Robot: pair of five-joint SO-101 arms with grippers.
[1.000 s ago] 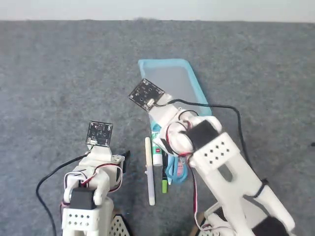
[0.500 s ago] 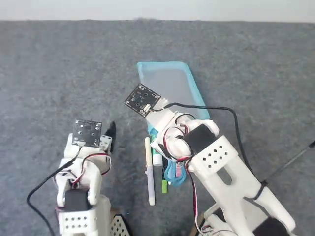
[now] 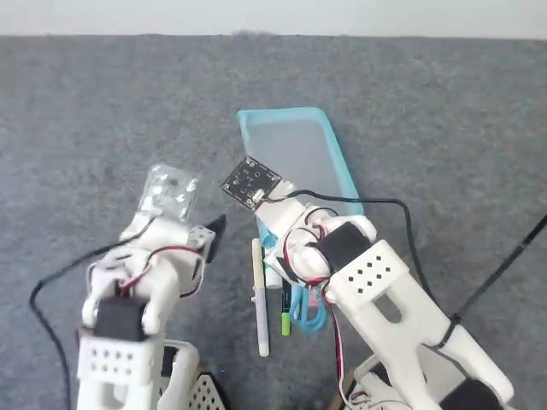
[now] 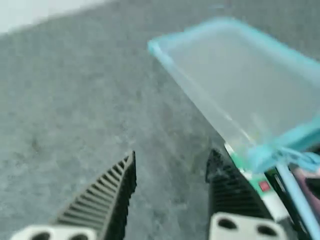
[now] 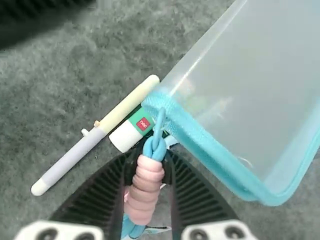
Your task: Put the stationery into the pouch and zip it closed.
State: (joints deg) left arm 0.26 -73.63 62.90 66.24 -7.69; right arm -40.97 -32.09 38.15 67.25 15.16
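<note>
The right tool (image 5: pixel 146 159) grips the zipper pull (image 5: pixel 145 186), left tool (image 4: pixel 172 157) released; a tug may drag the pouch (image 3: pixel 295 154) over the six-o'clock pen (image 3: pixel 259 307).

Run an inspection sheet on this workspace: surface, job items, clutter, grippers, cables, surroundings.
Surface: grey felt-like mat under everything.
Job's things: pouch held up at its near end by the zip pull, translucent with blue edging; pen, glue stick, green marker and blue scissors lie outside it, at its near end.
Clutter: nothing seen.
Grippers: left gripper open over the mat beside the pouch; right gripper shut on the pink zip pull.
Cables: black cables, one trailing from each arm.
Surroundings: pale wall behind the table.
</note>
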